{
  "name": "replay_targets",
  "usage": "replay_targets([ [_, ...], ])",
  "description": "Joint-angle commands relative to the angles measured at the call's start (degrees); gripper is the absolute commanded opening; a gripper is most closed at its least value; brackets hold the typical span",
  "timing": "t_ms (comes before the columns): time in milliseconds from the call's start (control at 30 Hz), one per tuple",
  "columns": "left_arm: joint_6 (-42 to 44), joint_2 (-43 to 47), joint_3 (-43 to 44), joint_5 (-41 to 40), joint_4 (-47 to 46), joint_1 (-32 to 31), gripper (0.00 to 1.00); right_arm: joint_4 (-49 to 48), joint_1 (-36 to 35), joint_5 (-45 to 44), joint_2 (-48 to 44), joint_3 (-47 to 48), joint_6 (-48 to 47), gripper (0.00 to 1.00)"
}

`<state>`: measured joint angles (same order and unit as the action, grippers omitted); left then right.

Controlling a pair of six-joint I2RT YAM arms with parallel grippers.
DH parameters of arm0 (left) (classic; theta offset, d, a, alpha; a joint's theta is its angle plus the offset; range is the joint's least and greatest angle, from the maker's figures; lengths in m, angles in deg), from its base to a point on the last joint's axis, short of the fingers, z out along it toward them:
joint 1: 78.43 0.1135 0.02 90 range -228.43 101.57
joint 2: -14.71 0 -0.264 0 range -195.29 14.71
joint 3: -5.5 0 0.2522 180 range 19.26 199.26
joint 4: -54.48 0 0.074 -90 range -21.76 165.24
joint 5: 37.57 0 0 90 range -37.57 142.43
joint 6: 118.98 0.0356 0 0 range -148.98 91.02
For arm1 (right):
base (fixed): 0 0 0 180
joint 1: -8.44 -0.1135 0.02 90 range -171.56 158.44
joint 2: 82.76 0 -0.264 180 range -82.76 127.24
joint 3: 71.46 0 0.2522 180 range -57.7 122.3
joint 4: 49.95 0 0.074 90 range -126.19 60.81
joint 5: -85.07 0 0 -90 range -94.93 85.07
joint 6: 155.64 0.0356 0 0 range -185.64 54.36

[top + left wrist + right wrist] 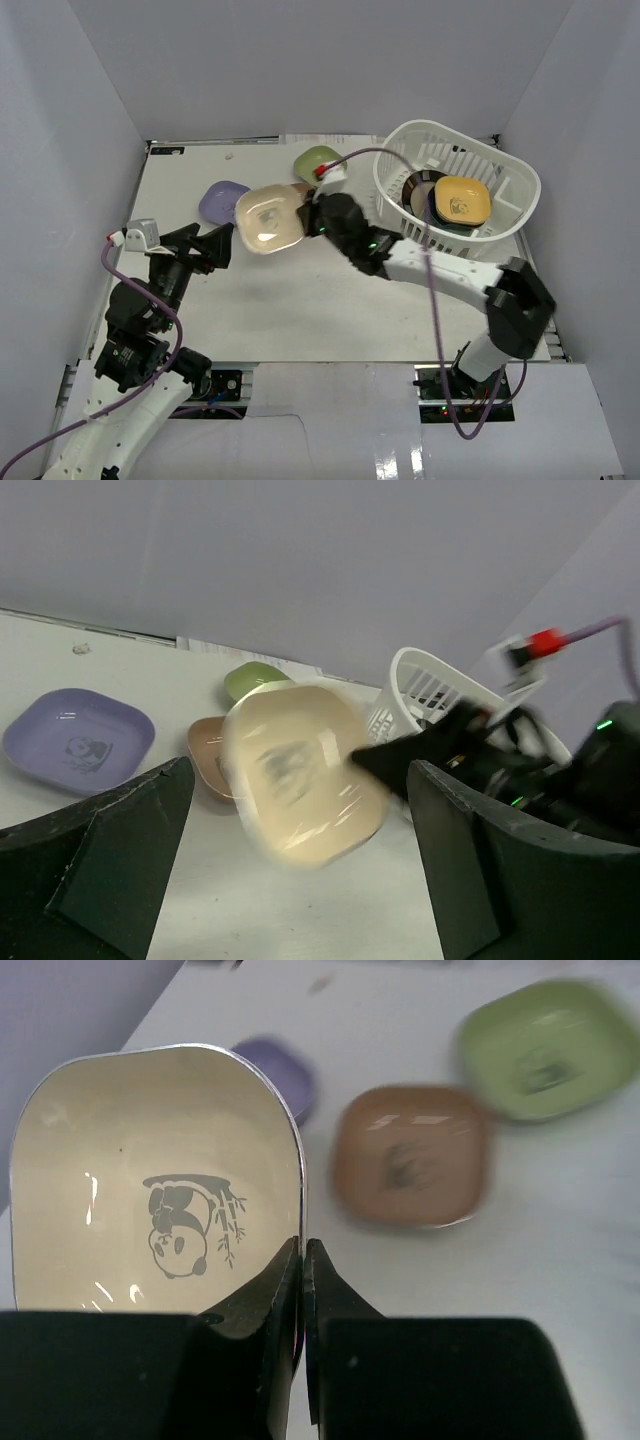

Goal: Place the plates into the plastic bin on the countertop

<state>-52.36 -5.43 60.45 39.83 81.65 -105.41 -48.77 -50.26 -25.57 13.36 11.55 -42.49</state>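
Note:
My right gripper is shut on the rim of a pale yellow rounded-square plate with a panda print, held above the countertop; it shows blurred in the left wrist view. A brown plate lies below it. A green plate and a lavender plate lie on the countertop. The white plastic bin at the right holds an orange plate on a dark round plate. My left gripper is open and empty, left of the yellow plate.
Pale grey panels wall the countertop on three sides. A purple cable runs from my right arm across the front right. The bin also shows in the left wrist view.

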Motion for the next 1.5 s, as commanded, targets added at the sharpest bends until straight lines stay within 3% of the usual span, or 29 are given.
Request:
replay_targets([
  [0,0.0,-1.21,-0.23,1.7,-0.23,-0.7,0.98,0.78,11.29,-10.82,-15.22,-7.62,-6.98,0.08],
  [167,-0.44,-4.37,-0.14,3.55,-0.14,-1.4,0.98,7.82,37.74,-7.14,-26.31,-13.88,-8.82,0.08],
  [300,-0.97,-8.15,-0.06,4.86,-0.05,-1.84,0.98,12.05,55.13,-1.88,-26.07,-13.97,-9.1,0.08],
  [400,-1.76,-12.88,0.47,5.92,0.82,-2.02,0.98,12.49,61.56,1.92,-23.61,-14.67,-8.22,0.09],
  [633,-5.1,-28.62,4.42,10.93,3.29,-1.15,0.98,11.7,67.31,9.11,-13.17,-10.2,-6.37,0.12],
  [700,-5.71,-30.91,4.95,10.05,3.38,0.52,0.98,11.79,67.31,10.01,-12.01,-7.83,-5.67,0.13],
  [767,-7.12,-33.55,5.48,9.44,3.29,2.97,0.98,12.31,67.4,11.06,-11.13,-7.03,-5.14,0.32],
  [800,-8.34,-35.13,5.48,9.0,3.2,3.77,0.98,12.31,67.4,11.32,-11.47,-6.94,-4.97,0.56],
  [867,-9.75,-36.8,5.57,8.65,2.85,6.67,0.98,12.49,67.31,12.38,-12.52,-7.2,-4.61,0.81],
  [933,-11.15,-39.43,6.09,7.51,2.59,10.69,0.98,10.92,66.61,15.7,-16.02,-8.95,-4.35,0.91],
  [1033,-13.36,-43.64,7.06,8.38,-0.73,16.85,0.98,7.32,59.51,16.77,-21.05,-10.89,-5.48,0.85],
  [1167,-17.22,-53.84,9.69,8.91,-1.89,22.23,0.98,4.32,35.66,19.93,-19.93,-8.97,-13.21,0.72],
  [1333,-19.16,-64.75,14.09,6.8,-2.77,26.71,0.97,9.84,22.94,26.87,-5.26,0.17,-25.31,0.61],
  [1467,-19.08,-70.99,15.93,6.62,-5.67,29.44,0.93,17.48,16.61,32.06,5.99,10.35,-34.65,0.68],
])
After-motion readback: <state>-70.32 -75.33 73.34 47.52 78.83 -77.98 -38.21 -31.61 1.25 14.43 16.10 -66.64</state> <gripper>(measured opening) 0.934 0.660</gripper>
